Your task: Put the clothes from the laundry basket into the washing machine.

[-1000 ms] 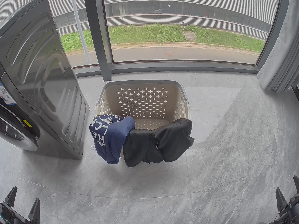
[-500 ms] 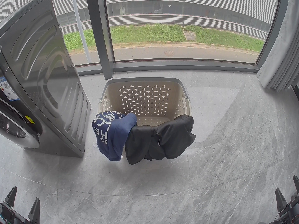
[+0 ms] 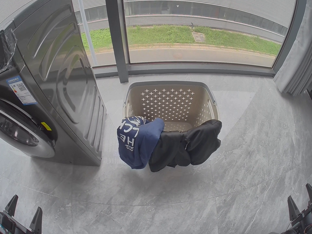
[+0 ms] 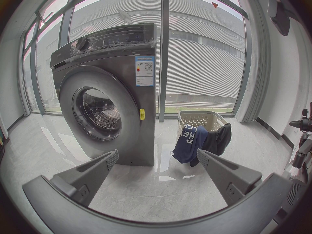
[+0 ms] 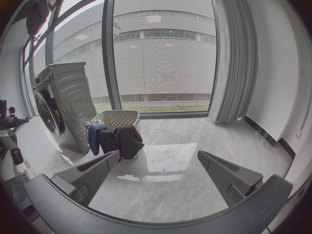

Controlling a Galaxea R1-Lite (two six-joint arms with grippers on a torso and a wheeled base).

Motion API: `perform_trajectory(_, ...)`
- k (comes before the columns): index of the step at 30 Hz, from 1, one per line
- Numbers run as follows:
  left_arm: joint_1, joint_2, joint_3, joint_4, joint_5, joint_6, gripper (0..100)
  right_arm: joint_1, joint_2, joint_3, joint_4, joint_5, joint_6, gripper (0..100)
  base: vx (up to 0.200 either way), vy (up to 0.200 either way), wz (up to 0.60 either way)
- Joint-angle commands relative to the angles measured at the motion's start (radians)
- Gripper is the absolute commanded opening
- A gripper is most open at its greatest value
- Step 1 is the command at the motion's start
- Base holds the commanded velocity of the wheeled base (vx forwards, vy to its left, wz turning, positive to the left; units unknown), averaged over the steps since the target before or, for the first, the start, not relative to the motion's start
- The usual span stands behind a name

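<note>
My left gripper point(image 4: 156, 153), right gripper point(image 5: 157, 153): held low, jaws spread, empty. Washing machine point(image 4: 107, 91): front label point(image 4: 144, 71). Navy shirt point(image 3: 138, 140): white lettering.

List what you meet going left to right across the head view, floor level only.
washing machine → blue garment → black garment → curtain
</note>
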Motion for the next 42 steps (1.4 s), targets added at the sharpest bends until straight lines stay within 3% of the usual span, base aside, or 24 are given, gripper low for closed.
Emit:
perform_trajectory(1,0.0,-0.01,0.013,0.0,0.0,-0.003,100,0.0,-0.011,0.016,0.0,-0.001,0.0,100,0.0,0.2,0.0)
perform_trajectory(26,0.0,-0.01,0.013,0.0,0.0,-0.009,100,0.0,-0.013,0.016,0.0,-0.002,0.003,100,0.0,0.2,0.0)
perform_trajectory(37,0.0,-0.01,0.013,0.0,0.002,-0.009,100,0.0,-0.013,0.016,0.0,-0.002,0.003,100,0.0,0.0,0.0)
perform_trajectory(42,0.0,-0.01,0.013,0.0,0.002,-0.009,100,0.0,-0.013,0.018,0.0,-0.002,0.003,100,-0.2,0.0,0.0)
